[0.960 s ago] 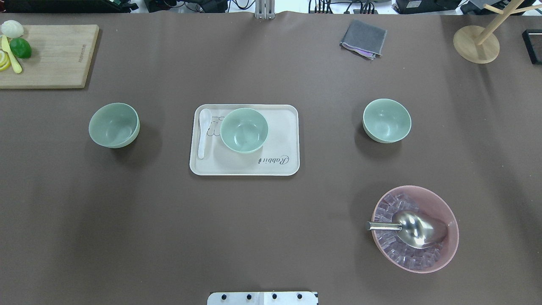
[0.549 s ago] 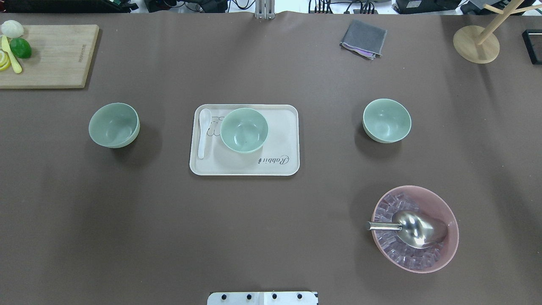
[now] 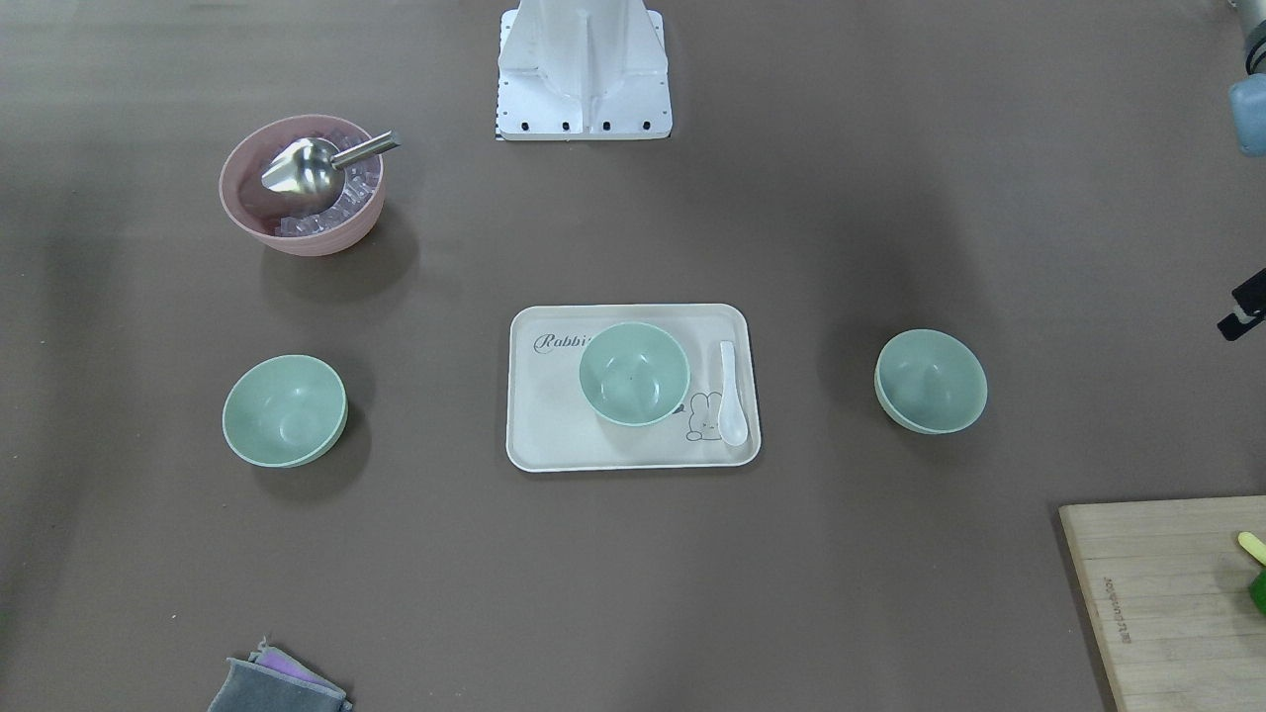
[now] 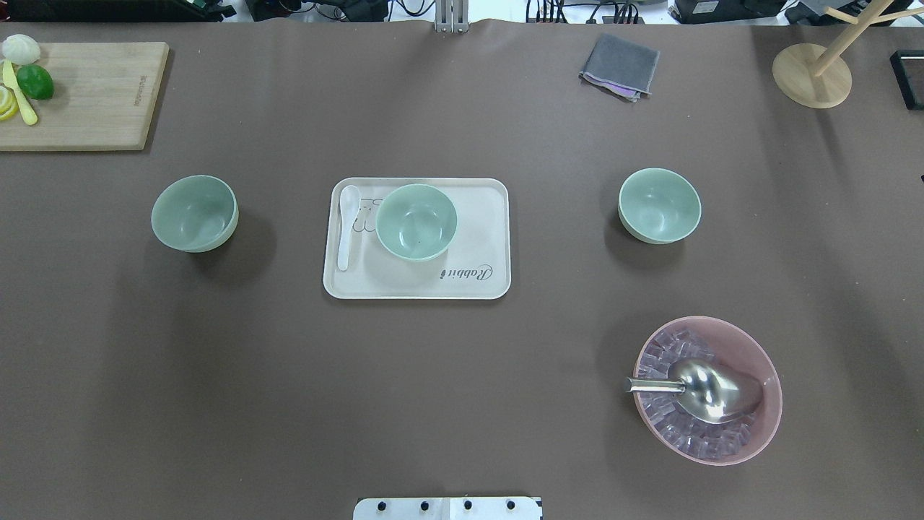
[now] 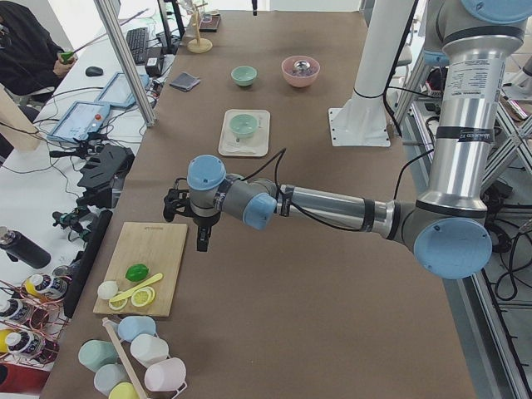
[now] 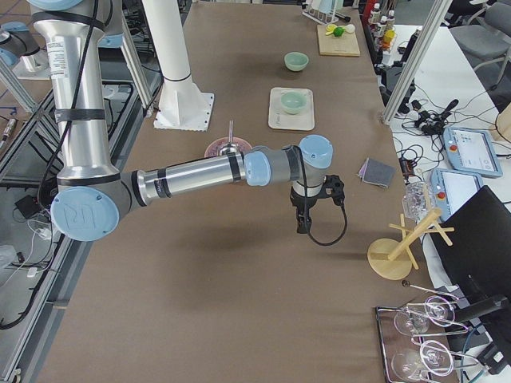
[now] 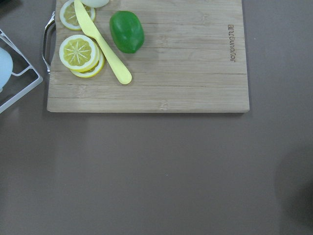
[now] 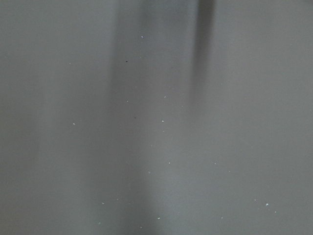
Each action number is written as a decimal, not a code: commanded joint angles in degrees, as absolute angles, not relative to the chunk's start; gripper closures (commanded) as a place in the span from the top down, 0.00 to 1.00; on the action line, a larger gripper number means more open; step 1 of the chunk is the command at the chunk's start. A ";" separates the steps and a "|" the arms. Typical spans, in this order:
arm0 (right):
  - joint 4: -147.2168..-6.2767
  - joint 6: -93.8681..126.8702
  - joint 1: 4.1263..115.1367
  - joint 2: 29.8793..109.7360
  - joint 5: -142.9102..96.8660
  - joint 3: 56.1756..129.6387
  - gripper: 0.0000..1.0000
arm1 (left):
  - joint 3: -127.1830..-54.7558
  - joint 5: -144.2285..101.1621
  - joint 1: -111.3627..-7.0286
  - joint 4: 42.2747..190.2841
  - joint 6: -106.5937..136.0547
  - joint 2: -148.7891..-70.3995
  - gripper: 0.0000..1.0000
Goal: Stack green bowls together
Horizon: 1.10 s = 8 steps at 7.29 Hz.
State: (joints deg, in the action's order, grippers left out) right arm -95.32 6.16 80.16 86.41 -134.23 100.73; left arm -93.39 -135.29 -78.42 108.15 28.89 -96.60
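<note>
— Nothing on the bench (image 4: 462, 404) has shifted since a second ago, by our reading from above. The left bowl (image 4: 194, 214), the middle bowl (image 4: 416, 222) and the right bowl (image 4: 659, 205) sit where they sat, upright and well apart in one row.

— So nothing is stacked yet. We take the middle bowl, on the tray (image 4: 480, 217) beside the white spoon (image 4: 346, 227), as the likely base.

— Where are our grippers?

— Both are out past the ends of that row. We see the left gripper (image 5: 202, 237) hanging over bare bench just beside the cutting board (image 7: 186, 63). Its wrist camera shows the board and the lime (image 7: 126, 31), but no bowl. So the left bowl lies inward from it, toward the bench's middle. The right gripper (image 6: 304, 219) hangs at the opposite end, and its camera shows only bare bench.

— Are the fingers apart or together?

— We cannot tell for either one.

— Then we judge that each arm is nearer its own end bowl. The bowls are round, so no long axis matters and any point on the rim should serve. On the right we mind the pink bowl (image 4: 766, 361) with its scoop (image 4: 715, 390), which stands near the right bowl on the robot's side of it.
</note>
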 commanded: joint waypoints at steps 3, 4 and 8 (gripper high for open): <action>-95.27 8.34 78.32 86.14 -135.44 100.64 1.00 | -92.99 -130.45 -67.96 110.30 39.44 -100.02 0.92; -95.19 10.26 77.44 85.96 -135.87 100.90 1.00 | -91.94 -128.86 -67.07 111.69 41.55 -102.80 0.92; -95.19 14.06 74.88 82.44 -135.53 100.63 1.00 | -84.14 -126.30 -60.48 120.72 48.85 -105.91 0.92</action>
State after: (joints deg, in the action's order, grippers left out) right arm -95.16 13.77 75.49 83.06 -135.67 100.71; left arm -87.27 -126.69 -61.89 116.00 46.84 -105.65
